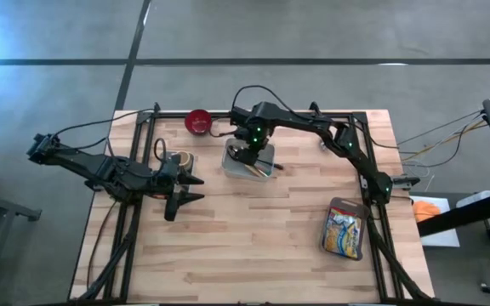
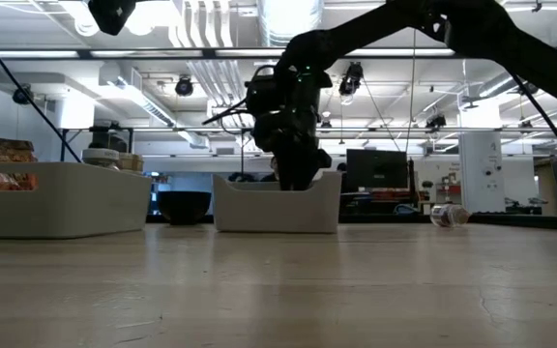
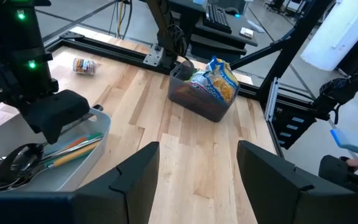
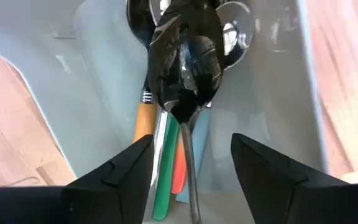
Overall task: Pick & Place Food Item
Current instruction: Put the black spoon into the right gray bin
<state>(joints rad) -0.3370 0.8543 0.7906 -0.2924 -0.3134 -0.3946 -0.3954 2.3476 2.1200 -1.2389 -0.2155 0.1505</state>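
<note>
My right hand [image 1: 251, 163] hangs half open and empty inside the bin [image 1: 231, 166], spoon [image 4: 185, 68] directly ahead with its handle running back between my fingers; left hand [image 1: 192, 189], open, waits alongside, raised above the tabletop [image 1: 270, 238].

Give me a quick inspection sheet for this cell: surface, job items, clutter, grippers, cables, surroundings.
Surface: wooden table, bare in the middle.
Job's things: utensil bin holding spoons; snack bin at the right edge.
Clutter: red bowl at the far edge; small jar lying on its side.
Grippers: right gripper open, down in the utensil bin over a spoon; left gripper open, empty, waiting at left.
Cables: black leads along both arms.
Surroundings: concrete floor, monitors behind; part of a person at the edge of the left wrist view.
</note>
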